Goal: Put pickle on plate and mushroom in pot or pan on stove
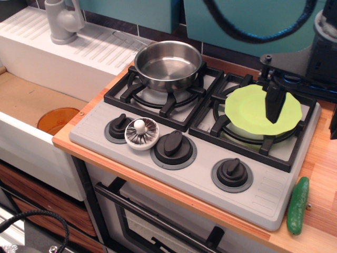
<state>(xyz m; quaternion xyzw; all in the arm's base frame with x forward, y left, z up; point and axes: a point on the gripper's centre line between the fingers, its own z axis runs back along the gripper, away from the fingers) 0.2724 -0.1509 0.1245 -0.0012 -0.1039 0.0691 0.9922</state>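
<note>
Pickle [297, 205]: near right, lying on the wooden counter [321, 174] just beside the stove [184, 174], long axis running near to far, slightly tilted. Mushroom [141, 133]: gills up on the stove's front panel, between the left and middle knobs. Plate [253, 110]: on the right burner grate, bare. Pot [168, 64]: far left burner, empty. End effector [274, 103]: a dark finger hangs over the plate; open or closed cannot be told, holding nothing apparent. Pickle lies nearward and slightly right of it.
</note>
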